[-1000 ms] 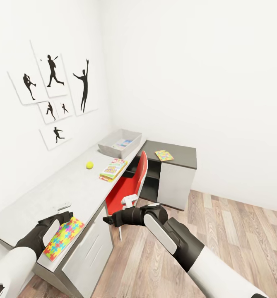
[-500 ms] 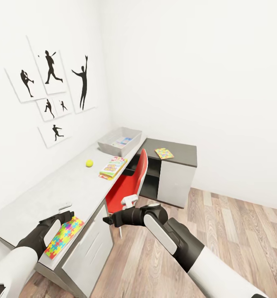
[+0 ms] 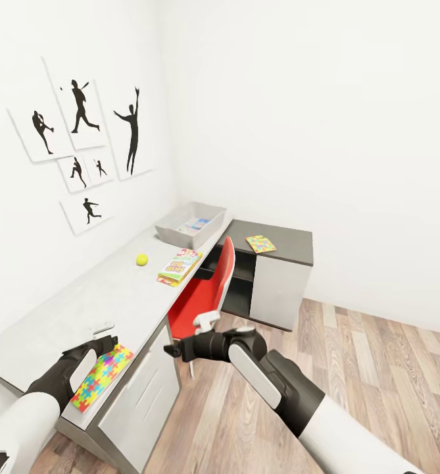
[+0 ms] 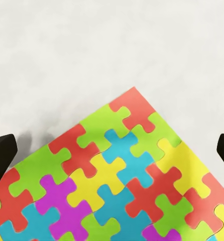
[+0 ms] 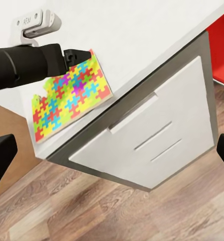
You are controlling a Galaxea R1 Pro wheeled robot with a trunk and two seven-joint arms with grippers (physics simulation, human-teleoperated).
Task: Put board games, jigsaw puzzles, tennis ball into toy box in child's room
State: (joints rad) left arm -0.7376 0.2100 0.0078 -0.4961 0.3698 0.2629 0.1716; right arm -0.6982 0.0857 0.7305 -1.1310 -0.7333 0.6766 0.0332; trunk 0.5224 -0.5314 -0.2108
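I'm facing a white-walled corner with black sports silhouettes (image 3: 81, 155) at the upper left of the frame and wood-plank floor (image 3: 377, 368) at the lower right. The long pale desk (image 3: 95, 299) runs from the lower left toward the centre. At its far end sits the toy box (image 3: 191, 225) with a light blue game box (image 3: 195, 228) inside it. Nearer, the tennis ball (image 3: 142, 259) lies on the desk, with a colourful board game (image 3: 179, 266) just right of it at the desk's edge. My left hand (image 3: 96, 351) hangs over the jigsaw puzzle (image 3: 101, 377) at the lower left, fingers spread wide, not gripping it. My right hand (image 3: 173, 348) is off the desk beside the red chair (image 3: 206, 299), also wide. A second jigsaw puzzle (image 3: 261, 245) lies on the dark desk (image 3: 292, 247).
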